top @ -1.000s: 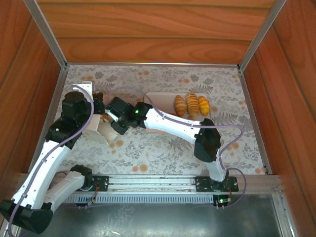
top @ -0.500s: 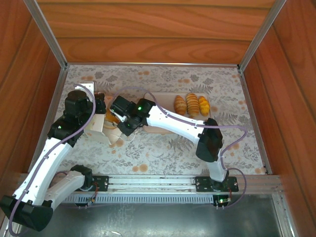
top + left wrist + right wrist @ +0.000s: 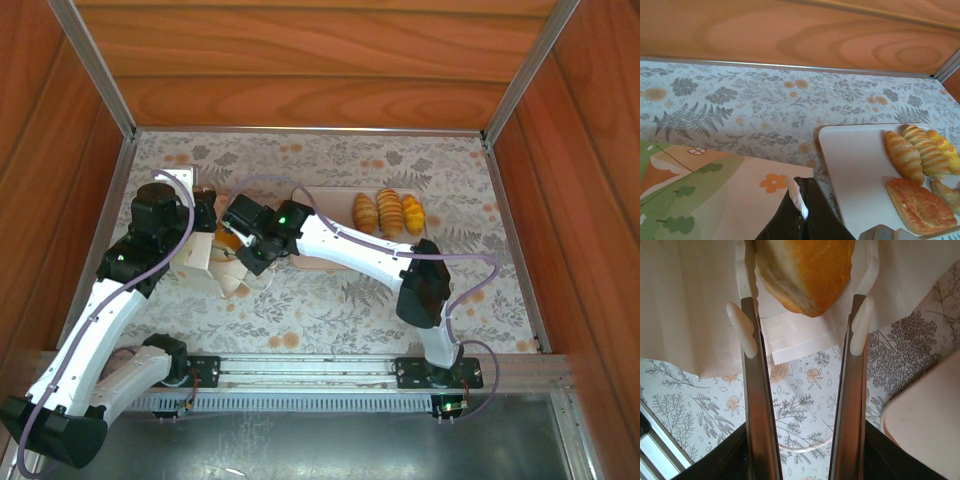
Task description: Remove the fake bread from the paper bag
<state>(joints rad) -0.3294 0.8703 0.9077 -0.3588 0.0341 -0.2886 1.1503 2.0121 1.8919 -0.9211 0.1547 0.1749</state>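
1. From above, your left end effector (image 3: 207, 225) and right end effector (image 3: 232, 248) meet at the paper bag (image 3: 200, 268). At least five pieces of fake bread (image 3: 389, 211) lie in the tray (image 3: 330, 203).
2. Left wrist: your left end effector is pressed together on the bag's white edge, and the tray lies just beside the bag.
3. Right wrist: the fingers stand spread, with a roll (image 3: 805, 270) at the bag's mouth, its end between the tips and ungripped.
4. Compared with a second ago, your right wrist sits slightly nearer the bases, while the tray's row is unchanged.
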